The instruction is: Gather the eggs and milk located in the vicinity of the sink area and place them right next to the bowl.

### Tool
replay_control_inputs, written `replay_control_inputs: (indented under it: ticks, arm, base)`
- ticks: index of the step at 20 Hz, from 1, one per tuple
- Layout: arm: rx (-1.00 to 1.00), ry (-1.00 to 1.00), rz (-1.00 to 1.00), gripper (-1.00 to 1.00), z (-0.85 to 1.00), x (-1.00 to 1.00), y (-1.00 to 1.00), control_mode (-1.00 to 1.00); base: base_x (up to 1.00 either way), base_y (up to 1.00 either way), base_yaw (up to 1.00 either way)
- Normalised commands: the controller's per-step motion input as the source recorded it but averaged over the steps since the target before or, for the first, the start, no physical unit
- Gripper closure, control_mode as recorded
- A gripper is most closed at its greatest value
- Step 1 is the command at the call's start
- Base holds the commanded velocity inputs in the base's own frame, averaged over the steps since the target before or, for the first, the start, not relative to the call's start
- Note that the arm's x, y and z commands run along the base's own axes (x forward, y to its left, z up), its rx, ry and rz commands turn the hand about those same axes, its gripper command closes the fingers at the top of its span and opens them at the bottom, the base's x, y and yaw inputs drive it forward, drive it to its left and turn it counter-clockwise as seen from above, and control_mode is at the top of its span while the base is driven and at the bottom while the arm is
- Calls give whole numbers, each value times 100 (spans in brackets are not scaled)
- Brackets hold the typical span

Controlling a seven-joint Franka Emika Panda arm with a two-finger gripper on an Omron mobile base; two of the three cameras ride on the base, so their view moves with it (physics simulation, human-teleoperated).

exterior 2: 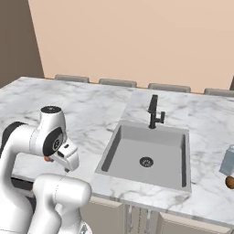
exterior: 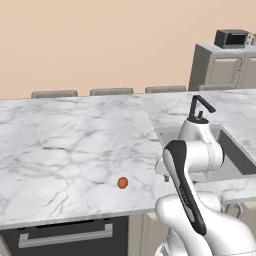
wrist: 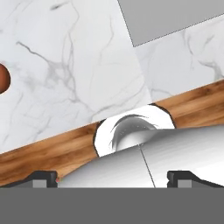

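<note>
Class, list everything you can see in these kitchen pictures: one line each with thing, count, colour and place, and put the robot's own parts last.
egg: one, orange-brown, on the counter left of the sink.
second egg: one, brown, at the right edge of the right base view, right of the sink.
milk: one, pale blue-and-white carton, just behind that egg.
sink: one, grey basin with a round drain.
faucet: one, black, behind the sink.
counter: one, white marble.
microwave: one, dark, on the far grey cabinet.
chair backs: several, grey, beyond the counter.
arm: one, white with dark joints.
gripper: one, dark tips, jaws open.
</note>
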Motion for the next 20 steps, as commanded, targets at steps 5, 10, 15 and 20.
replay_control_inputs:
  ticks: [5,10,15,20]
  arm:
    - [0,1,3,-100,-2,36,12,-100]
    - [0,0,11,-100,-5,49,23,-100]
    - [0,0,14,-100,-9,49,37,-100]
    - [-1,0,16,-100,-18,42,44,-100]
  base:
    - [0,0,0]
    - [0,0,0]
    - [0,0,0]
    - [0,0,0]
